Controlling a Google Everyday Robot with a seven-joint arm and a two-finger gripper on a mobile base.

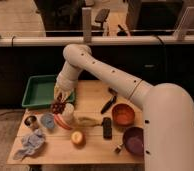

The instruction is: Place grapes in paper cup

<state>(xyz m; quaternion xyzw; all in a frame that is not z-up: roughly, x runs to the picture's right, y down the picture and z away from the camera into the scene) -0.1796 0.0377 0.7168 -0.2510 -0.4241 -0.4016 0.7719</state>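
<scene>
The end effector [61, 98] hangs over the desk [95, 150] at the tray's [37, 92] front right corner, grapes [58, 106] directly beneath it, the paper cup [68, 114] just right of them, a round fruit [78, 137] in front

The single camera looks steeply down from above the near right corner of the tabletop [92, 97], facing its far edge, over the arm [110, 75]. The gripper [60, 96] hangs near the far left corner.

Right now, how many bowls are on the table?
2. An orange bowl sits right of middle; a purple bowl at the front right. The arm may hide more. The tool is at the grapes, by the tray.
</scene>
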